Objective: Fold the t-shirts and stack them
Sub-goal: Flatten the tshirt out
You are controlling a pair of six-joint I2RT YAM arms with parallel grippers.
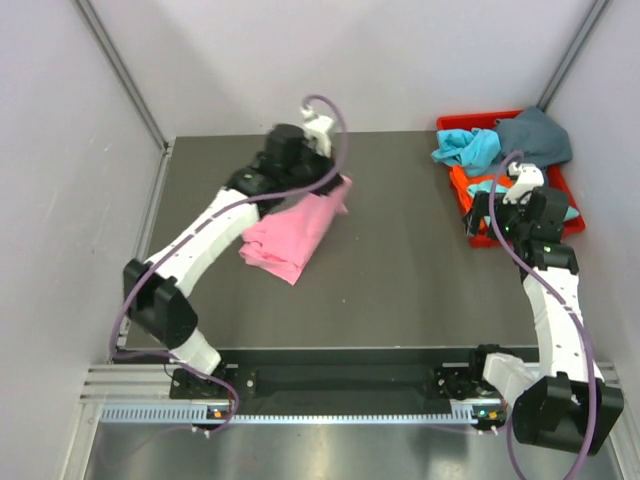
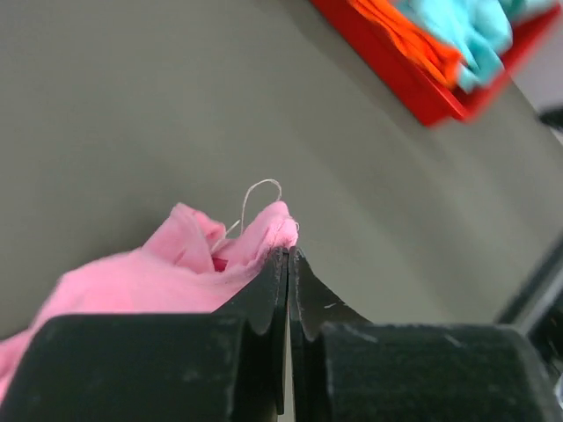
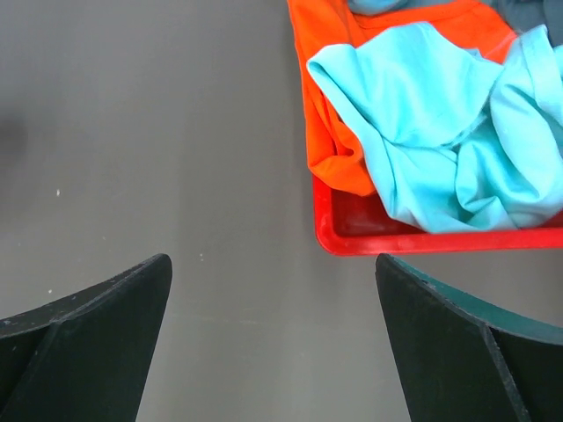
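Slippage looks the likeliest trouble. The left end effector (image 2: 288,255) has only a thin pucker of the pink t-shirt (image 1: 295,235) at the very tips of its fingers, so a quick pull, or a drag across the desk (image 1: 400,280), could draw the hem out and drop the cloth. The shirt is bunched rather than spread. It lies on the left half of the desk toward the far edge, with the pinched corner raised and the rest trailing toward the near edge. Folded from that state, it would probably trap creases or tuck a sleeve inside. A loose thread (image 2: 259,189) loops up from the held edge and might catch on a finger.

The red bin (image 3: 396,242) sits at the far right corner of the desk. In it the turquoise t-shirt (image 3: 422,105) lies tangled over the orange t-shirt (image 3: 330,132), and the dark teal-grey t-shirt (image 1: 535,135) drapes over its far side. The right end effector (image 3: 273,259) hangs by the bin's near left corner. Lowered from there, one finger might strike the rim, or a grab might gather two shirts at once.

The left end effector is pressed together, pinching pink cloth. The right end effector is spread wide and holds nothing; only bare desk shows between its fingers.
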